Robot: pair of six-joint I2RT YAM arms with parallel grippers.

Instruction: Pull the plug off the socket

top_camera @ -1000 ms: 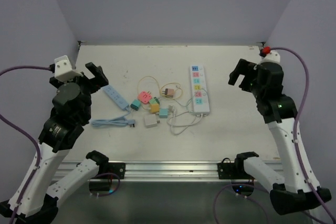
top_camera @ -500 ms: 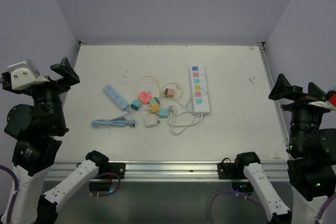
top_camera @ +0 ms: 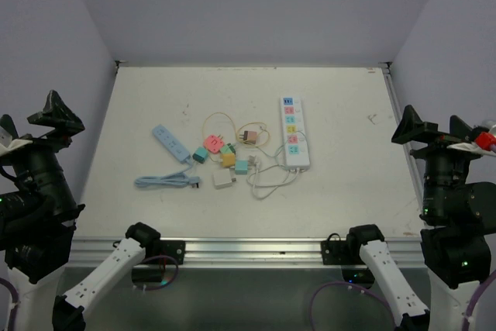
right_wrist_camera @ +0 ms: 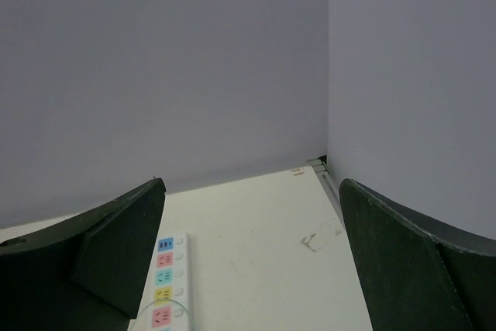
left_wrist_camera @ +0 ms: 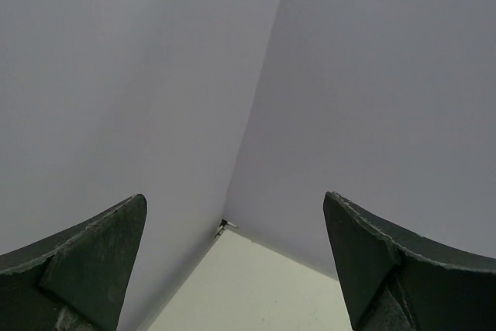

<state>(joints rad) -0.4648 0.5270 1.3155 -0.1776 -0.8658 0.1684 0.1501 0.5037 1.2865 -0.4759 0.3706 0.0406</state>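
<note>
Top external view: we see the left hand (top_camera: 32, 123) and right hand (top_camera: 434, 129) spread open and empty, raised beyond the left and right edges of the bench (top_camera: 349, 98). A white power strip (top_camera: 295, 132) lies right of centre; which plug sits in it we cannot tell. We judge the plug light and rigid: pinch its body, not the soft cord.
</note>
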